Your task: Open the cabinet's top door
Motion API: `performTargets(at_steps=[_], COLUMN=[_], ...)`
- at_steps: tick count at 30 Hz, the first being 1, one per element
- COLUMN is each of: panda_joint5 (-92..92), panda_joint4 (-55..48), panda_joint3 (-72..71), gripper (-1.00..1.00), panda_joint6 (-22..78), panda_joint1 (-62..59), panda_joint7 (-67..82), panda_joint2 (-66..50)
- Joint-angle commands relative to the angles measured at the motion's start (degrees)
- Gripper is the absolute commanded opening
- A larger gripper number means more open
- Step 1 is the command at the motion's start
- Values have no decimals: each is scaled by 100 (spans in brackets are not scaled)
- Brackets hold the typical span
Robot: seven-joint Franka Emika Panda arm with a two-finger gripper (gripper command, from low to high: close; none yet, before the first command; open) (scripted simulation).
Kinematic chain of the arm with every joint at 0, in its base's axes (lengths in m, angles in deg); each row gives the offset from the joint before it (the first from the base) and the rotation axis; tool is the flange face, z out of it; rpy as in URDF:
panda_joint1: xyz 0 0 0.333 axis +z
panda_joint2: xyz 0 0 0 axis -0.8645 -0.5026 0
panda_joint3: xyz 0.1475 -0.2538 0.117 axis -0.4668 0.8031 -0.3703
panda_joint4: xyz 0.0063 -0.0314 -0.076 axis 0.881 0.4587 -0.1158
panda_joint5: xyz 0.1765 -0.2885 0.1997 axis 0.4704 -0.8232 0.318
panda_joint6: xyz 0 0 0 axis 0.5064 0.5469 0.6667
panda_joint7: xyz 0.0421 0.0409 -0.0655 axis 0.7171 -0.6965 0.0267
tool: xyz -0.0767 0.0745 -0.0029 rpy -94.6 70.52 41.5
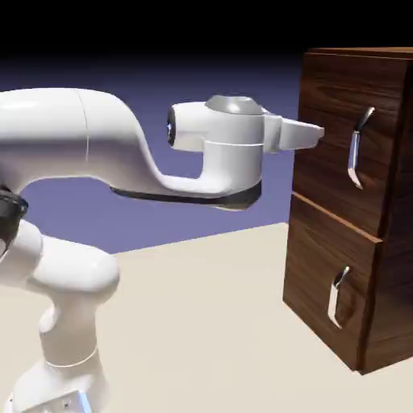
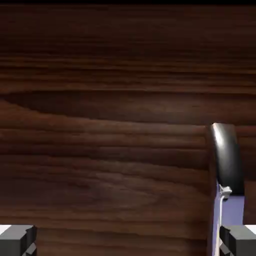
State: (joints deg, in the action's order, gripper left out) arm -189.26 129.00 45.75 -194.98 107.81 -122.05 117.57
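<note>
The cabinet [image 1: 343, 266] is a tall dark wooden box at the exterior view's right, and both of its doors are closed. The top door [image 1: 335, 173] carries a long bent silver handle [image 1: 357, 149]. My gripper [image 1: 313, 134] points at the top door's upper left part, close to the wood and to the left of the handle. In the hand view the door's dark grain [image 2: 110, 125] fills the picture, with the handle [image 2: 227, 157] at the right. My gripper [image 2: 128, 244] is open, with nothing between its tips. Each grey fingertip [image 2: 17, 240] sits at a bottom corner.
The lower door [image 1: 323, 282] with a shorter silver handle [image 1: 337, 296] sits below the top door. The beige table [image 1: 202, 323] stretches between my base and the cabinet. A narrow blue-violet strip [image 2: 231, 215] shows on the handle in the hand view.
</note>
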Motion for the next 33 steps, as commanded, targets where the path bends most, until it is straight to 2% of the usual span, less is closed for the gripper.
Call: performTargets(at_steps=[1,11,13,19,20,33], panda_joint5=[-250,-2740,-2770,-2844,-2844,-1398], panda_joint4=[-52,-573,-580,-1348,-1348,402], panda_joint3=[96,1054,1065,1735,1735,-302], gripper=[0,0,0,0,-100,-100], panda_joint6=[4,44,45,159,159,1613], panda_joint1=[86,942,952,2015,2015,-476], panda_joint7=[-185,-2032,-2054,-2093,-2093,-2155], panda_joint2=[30,332,335,28,28,-549])
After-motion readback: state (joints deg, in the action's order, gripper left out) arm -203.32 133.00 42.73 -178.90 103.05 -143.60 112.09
